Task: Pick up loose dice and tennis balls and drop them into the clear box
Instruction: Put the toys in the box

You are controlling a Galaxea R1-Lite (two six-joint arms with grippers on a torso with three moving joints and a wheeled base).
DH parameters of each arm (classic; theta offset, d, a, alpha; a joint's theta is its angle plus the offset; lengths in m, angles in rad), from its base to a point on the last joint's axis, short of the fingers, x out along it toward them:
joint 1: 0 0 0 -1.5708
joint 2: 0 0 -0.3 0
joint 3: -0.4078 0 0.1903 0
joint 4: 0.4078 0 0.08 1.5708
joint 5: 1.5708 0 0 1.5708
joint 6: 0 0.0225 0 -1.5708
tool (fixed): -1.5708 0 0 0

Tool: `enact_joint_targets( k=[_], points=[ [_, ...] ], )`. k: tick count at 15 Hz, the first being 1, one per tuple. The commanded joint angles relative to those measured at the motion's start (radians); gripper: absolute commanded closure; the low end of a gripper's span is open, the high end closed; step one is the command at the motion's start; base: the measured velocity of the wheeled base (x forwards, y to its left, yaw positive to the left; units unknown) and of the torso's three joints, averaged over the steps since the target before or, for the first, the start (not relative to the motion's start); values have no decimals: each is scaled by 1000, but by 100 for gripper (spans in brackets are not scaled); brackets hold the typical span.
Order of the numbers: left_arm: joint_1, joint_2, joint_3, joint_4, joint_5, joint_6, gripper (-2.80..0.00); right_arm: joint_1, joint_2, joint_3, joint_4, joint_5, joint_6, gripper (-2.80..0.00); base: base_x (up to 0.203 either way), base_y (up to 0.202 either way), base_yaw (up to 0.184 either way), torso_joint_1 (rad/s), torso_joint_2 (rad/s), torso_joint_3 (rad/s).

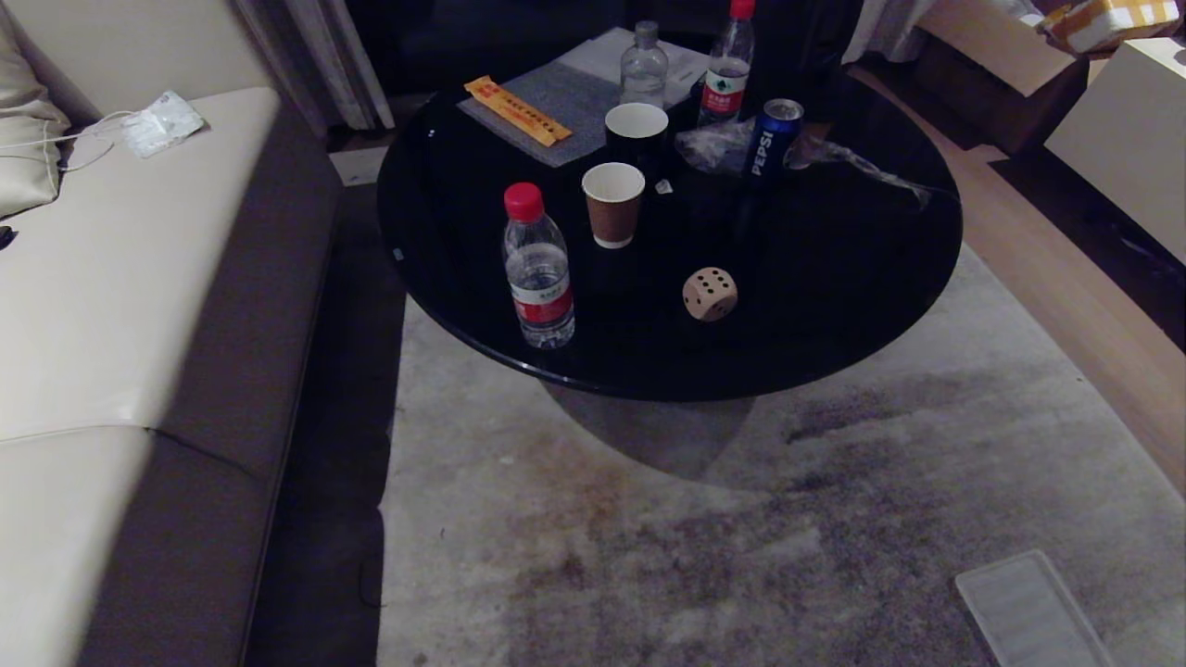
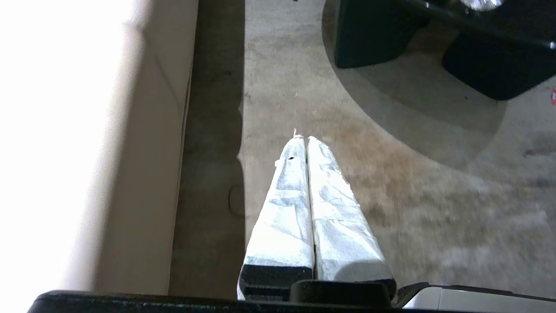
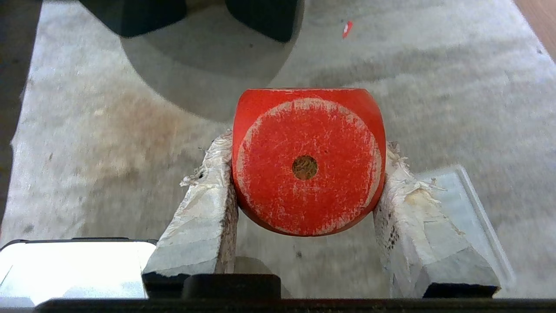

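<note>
My right gripper [image 3: 306, 145] is shut on a red die [image 3: 308, 161], holding it above the grey rug [image 3: 434, 87]; the die's single-pip face is turned toward the wrist camera. A tan wooden die [image 1: 710, 294] sits near the front of the round black table [image 1: 834, 306]. My left gripper [image 2: 304, 139] is shut with nothing in it, and hangs over the rug beside the sofa base [image 2: 143, 174]. Neither arm shows in the head view. The tennis balls and the clear box are out of view.
On the table stand a red-capped bottle [image 1: 537, 269], two paper cups [image 1: 612, 204], a Pepsi can [image 1: 772, 139] and further bottles behind. A cream sofa [image 1: 139, 278] runs along the left. A flat ribbed translucent lid [image 1: 1028, 607] lies on the rug at the right.
</note>
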Motion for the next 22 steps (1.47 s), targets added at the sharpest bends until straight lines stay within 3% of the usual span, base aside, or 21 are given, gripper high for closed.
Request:
enact_joint_targets(
  k=[1,16,22],
  points=[
    [0,1,2,0,1,0,0,0,2,0,0,0,0,0,-176,0,-4,7,2,2],
    [0,1,2,1,-1,8,0,0,2,0,1,0,2,0,-181,0,0,1,2,3],
    [-1,1,2,1,-4,8,0,0,3,0,2,-1,2,0,-13,0,-1,0,0,0]
  ],
)
